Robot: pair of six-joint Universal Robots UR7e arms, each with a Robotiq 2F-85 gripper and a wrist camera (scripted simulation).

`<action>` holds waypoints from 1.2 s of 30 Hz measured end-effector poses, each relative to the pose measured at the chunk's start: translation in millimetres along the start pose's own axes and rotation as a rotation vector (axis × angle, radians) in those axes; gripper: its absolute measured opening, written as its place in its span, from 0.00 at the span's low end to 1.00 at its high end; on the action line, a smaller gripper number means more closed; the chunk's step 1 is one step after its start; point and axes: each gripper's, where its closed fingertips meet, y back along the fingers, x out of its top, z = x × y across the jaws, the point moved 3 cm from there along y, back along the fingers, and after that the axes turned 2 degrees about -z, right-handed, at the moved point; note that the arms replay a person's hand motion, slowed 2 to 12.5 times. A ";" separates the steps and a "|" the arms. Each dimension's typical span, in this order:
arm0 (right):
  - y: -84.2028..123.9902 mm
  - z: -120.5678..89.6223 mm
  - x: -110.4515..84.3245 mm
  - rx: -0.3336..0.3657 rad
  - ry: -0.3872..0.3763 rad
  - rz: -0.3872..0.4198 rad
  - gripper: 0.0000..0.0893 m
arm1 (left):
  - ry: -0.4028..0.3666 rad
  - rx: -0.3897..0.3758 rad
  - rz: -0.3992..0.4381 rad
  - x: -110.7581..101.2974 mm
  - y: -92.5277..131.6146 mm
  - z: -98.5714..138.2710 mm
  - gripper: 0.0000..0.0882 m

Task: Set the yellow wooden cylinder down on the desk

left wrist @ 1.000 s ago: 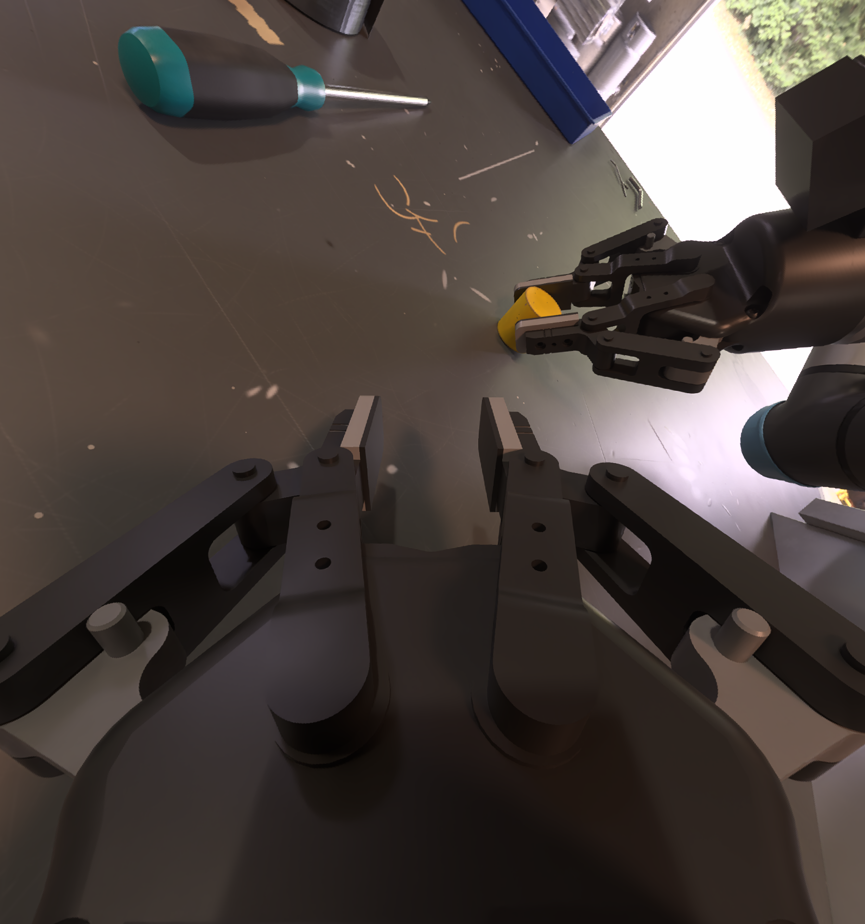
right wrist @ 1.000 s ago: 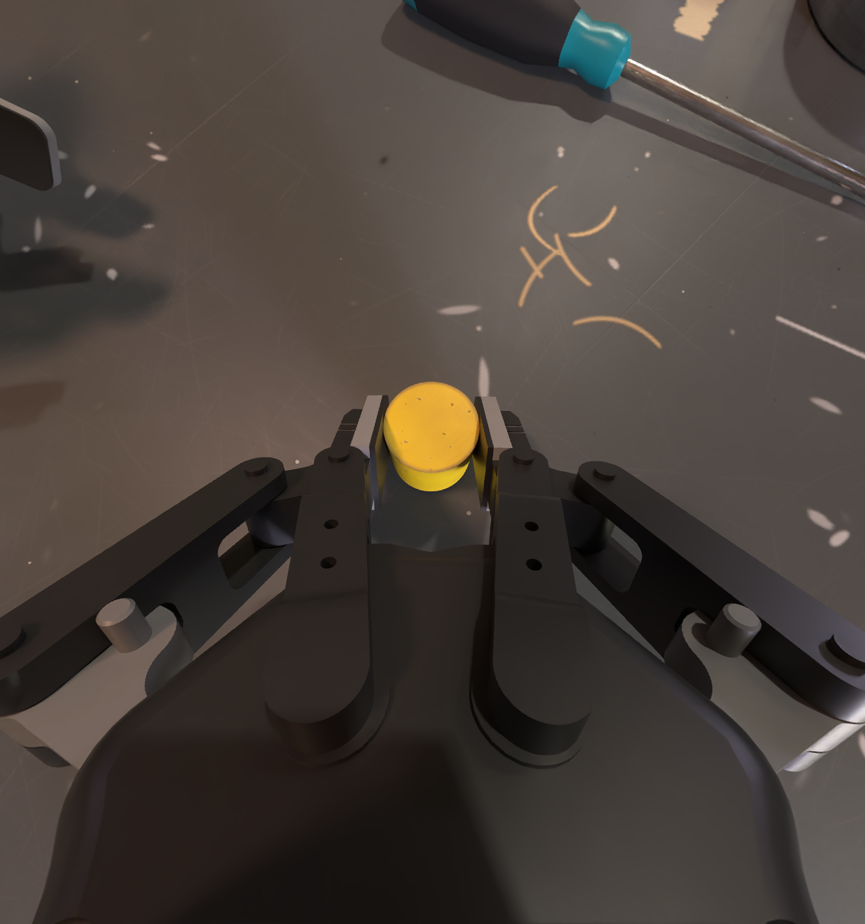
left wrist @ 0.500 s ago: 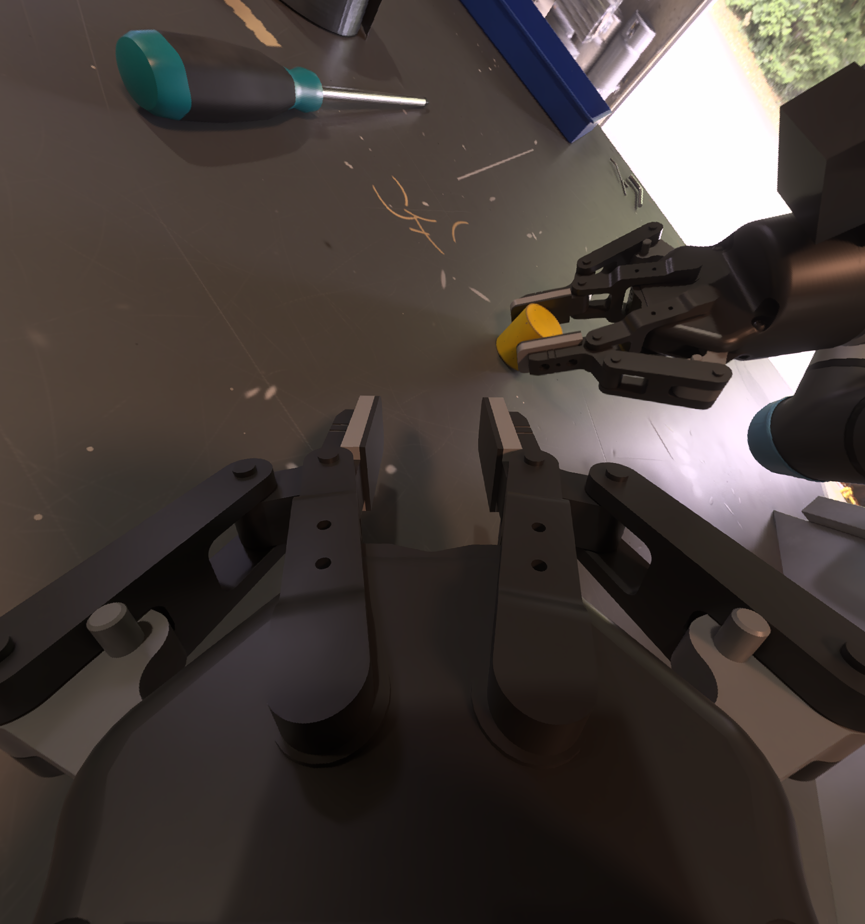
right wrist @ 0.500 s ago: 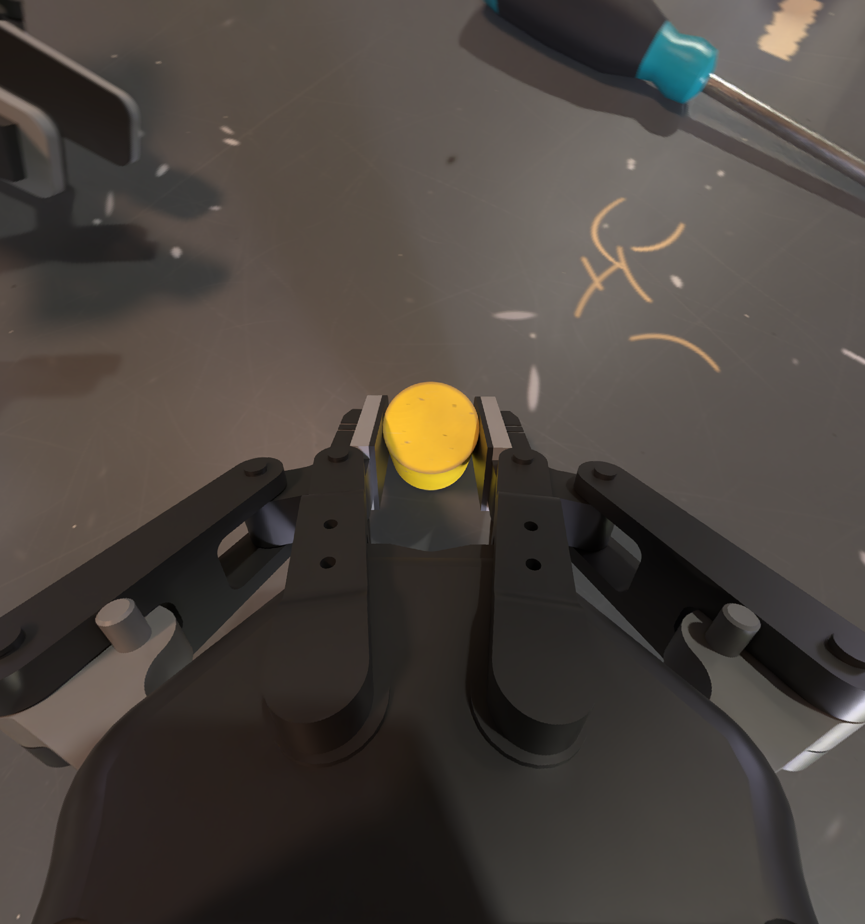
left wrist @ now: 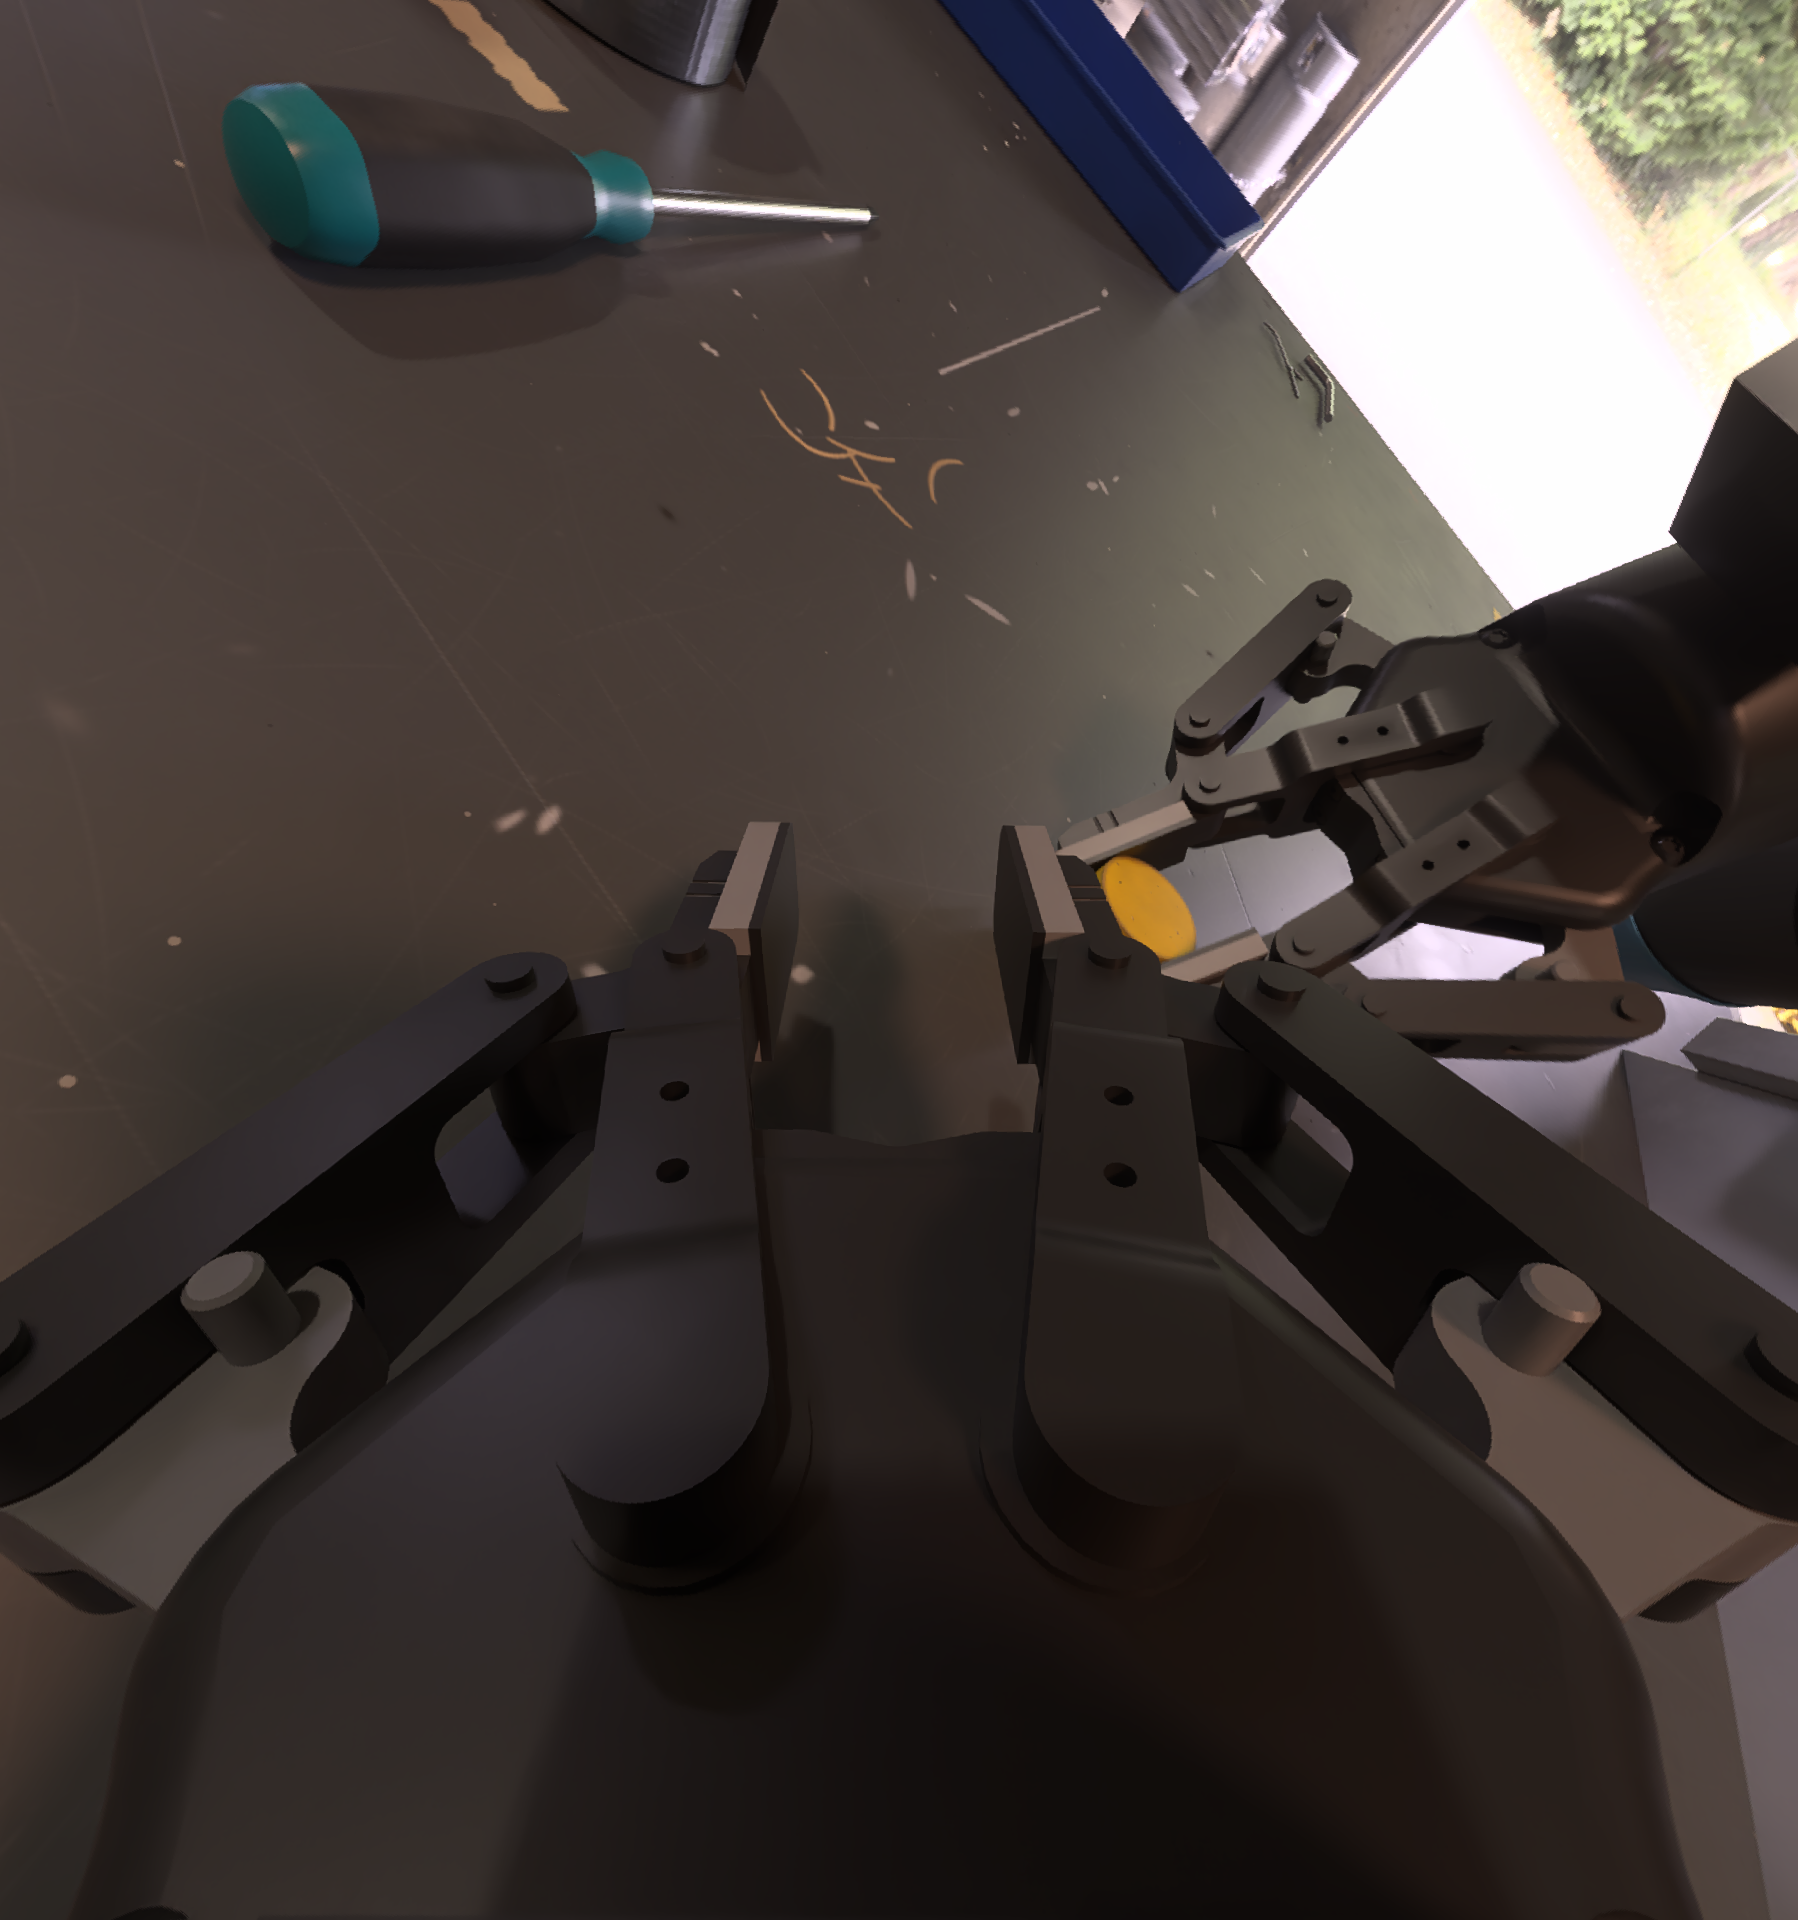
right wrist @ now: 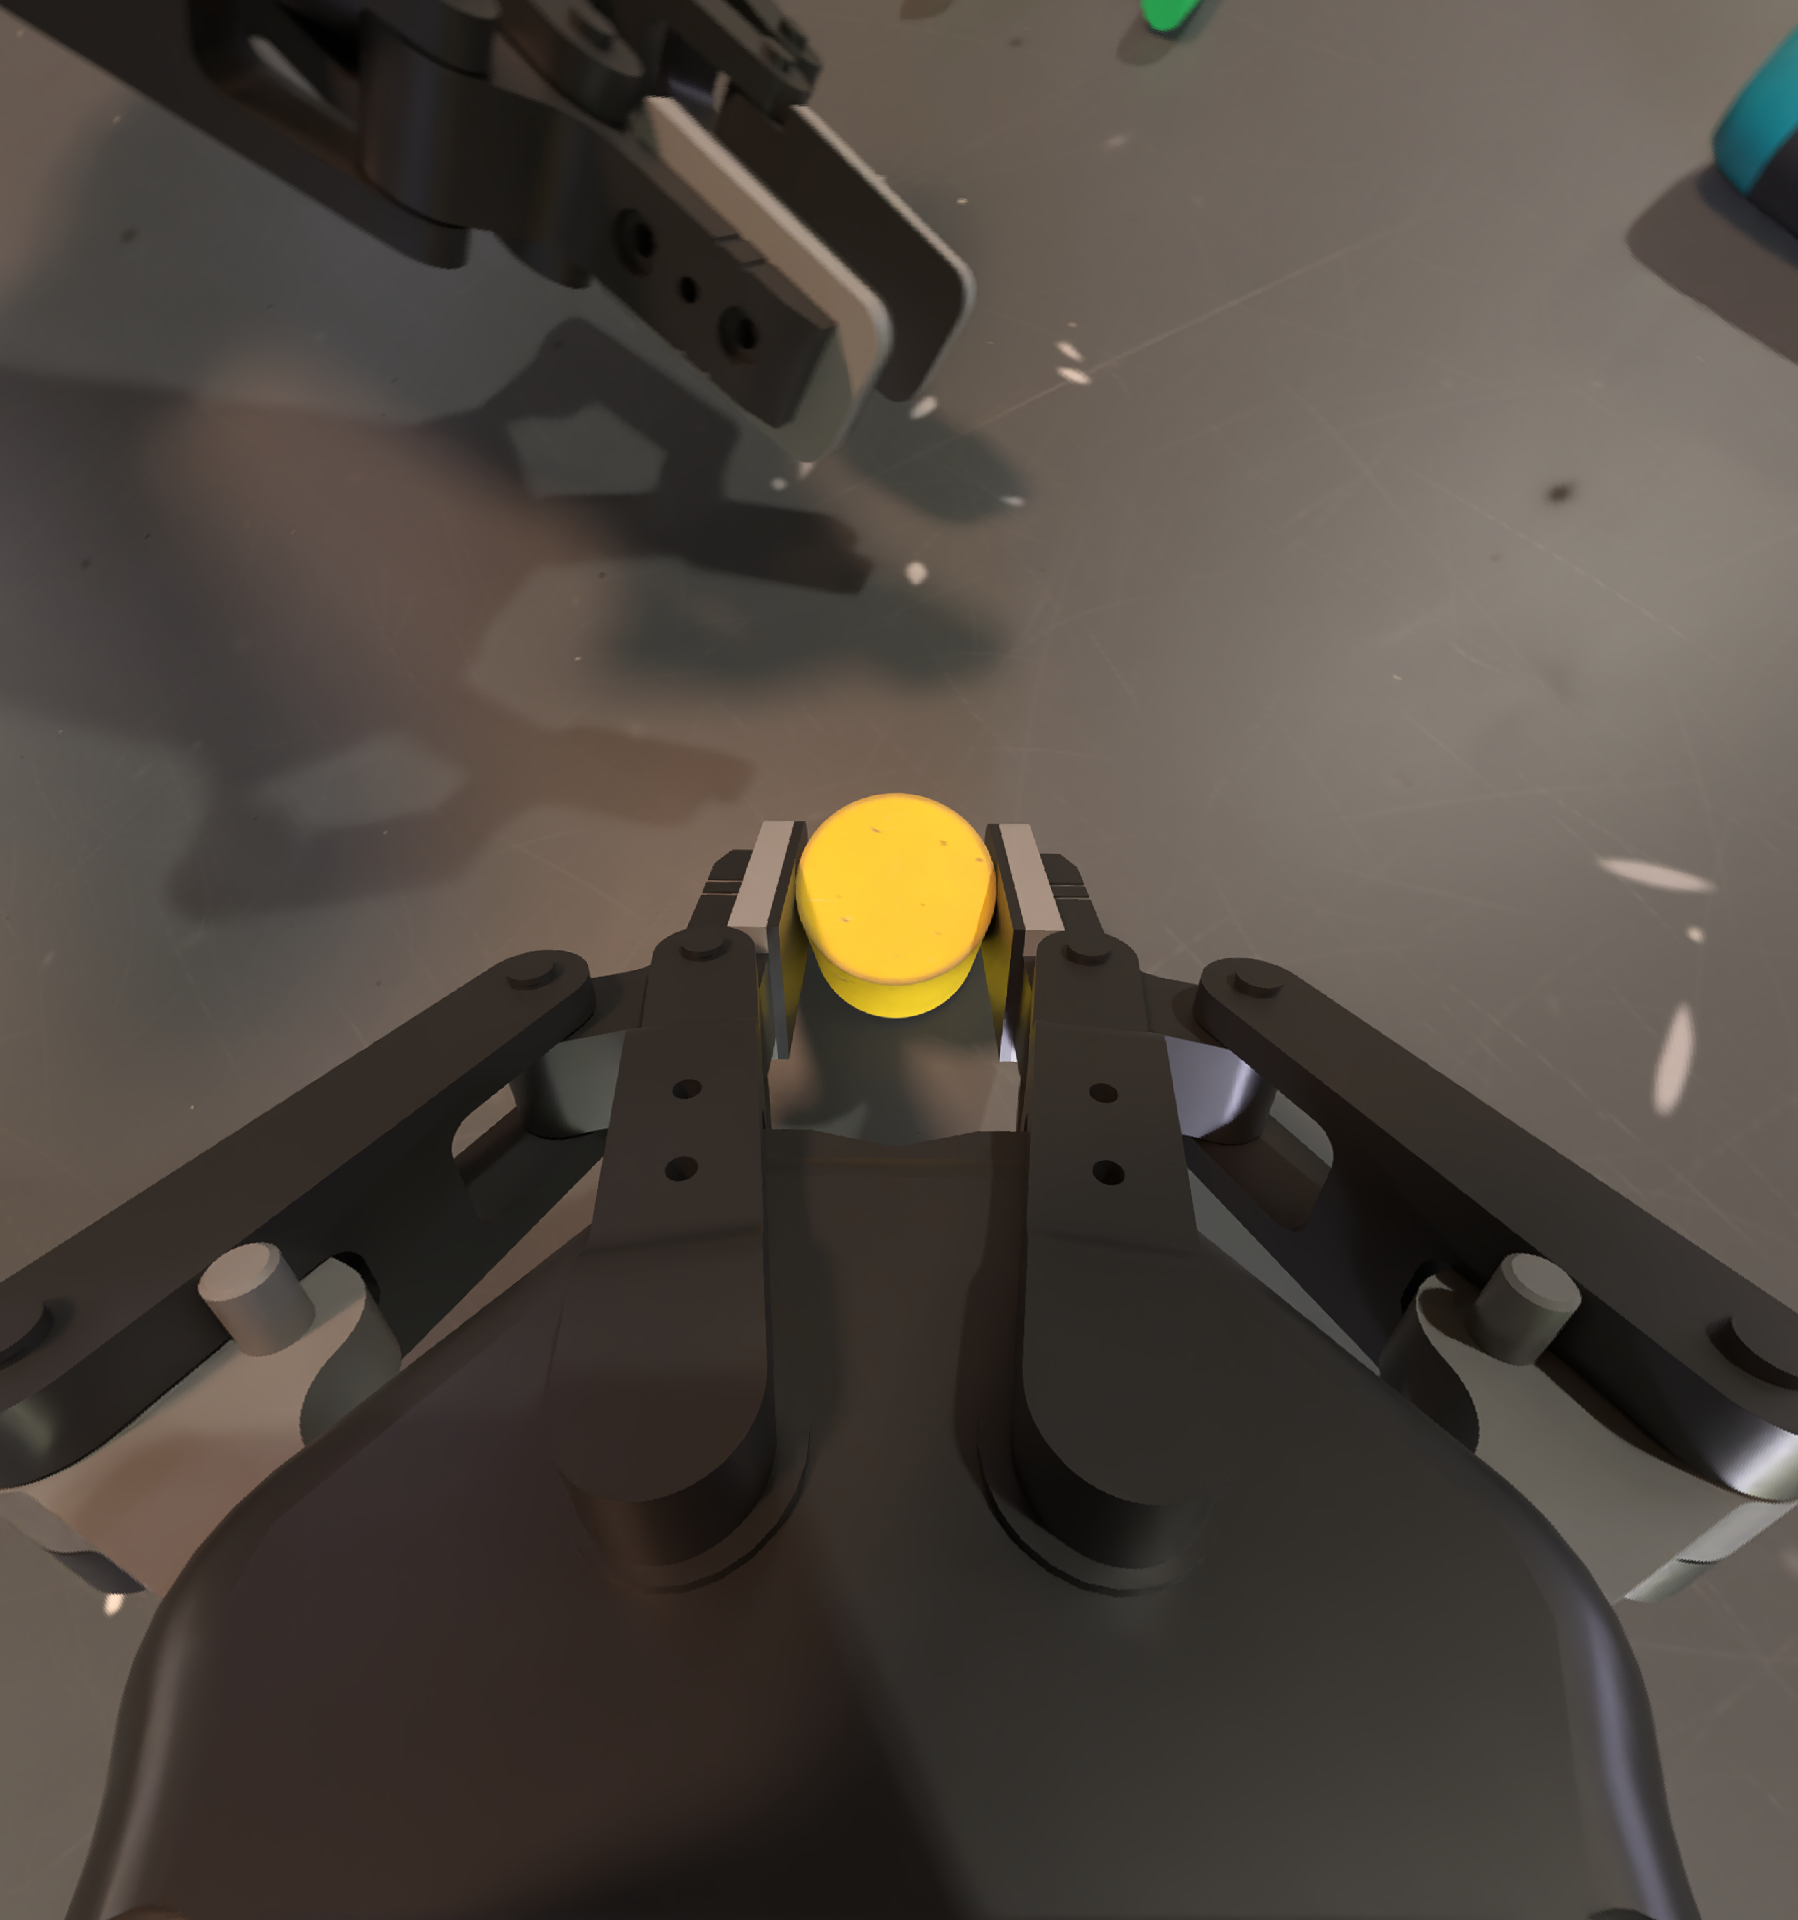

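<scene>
2 tools | R tool (right wrist: 893, 914) clamps yellow cyl (right wrist: 893, 902) | L tool (left wrist: 882, 883) spread, empty, near | desk (left wrist: 355, 540) bare ahead

Matt yellow wooden cylinder (right wrist: 893, 902), scuffed dull desk (left wrist: 355, 582), shiny steel screwdriver (left wrist: 521, 192) shaft

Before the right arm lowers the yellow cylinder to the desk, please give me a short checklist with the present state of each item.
1. Right claw shut on the yellow cylinder: ok, a pad presses on each side.
2. Cylinder touching the desk: cannot tell; its lower end is hidden.
3. Desk ahead of the cylinder free of objects: ok, only small flecks and shadows there.
4. Left claw open and holding nothing: ok.
5. Left claw away from the drop spot: not ok; in the left wrist view the cylinder shows right behind its finger, so they look close.
6. Screwdriver out of the way: ok, it lies far off.
</scene>
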 end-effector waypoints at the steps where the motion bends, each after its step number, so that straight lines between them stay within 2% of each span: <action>1: -1.2 -3.0 0.4 0.003 0.017 0.000 0.34 | -0.001 -0.001 -0.001 -0.3 0.0 0.4 0.39; 6: -4.4 -9.1 1.6 -0.011 0.089 0.002 0.34 | 0.000 -0.017 -0.001 -2.1 0.5 2.5 0.39; 11: -5.6 -13.6 3.0 -0.010 0.122 0.021 0.34 | 0.018 -0.058 0.013 -1.3 1.4 7.4 0.40; 16: -3.4 -15.3 7.7 -0.020 0.141 0.065 0.34 | 0.044 -0.081 0.023 -0.1 2.8 9.2 0.40; 22: 5.1 -9.6 16.3 -0.075 0.175 0.134 0.34 | 0.074 -0.097 0.018 -1.4 3.3 8.9 0.41; 27: 11.7 -7.3 22.2 -0.105 0.192 0.178 0.34 | 0.129 -0.159 -0.013 -6.5 0.0 15.1 0.44; 32: 13.1 -6.6 21.2 -0.113 0.195 0.178 0.34 | 0.190 -0.222 -0.037 -9.7 -3.2 24.0 0.46; 36: 13.0 -7.8 19.5 -0.111 0.204 0.163 0.34 | 0.199 -0.244 -0.051 -11.5 -5.0 30.3 0.46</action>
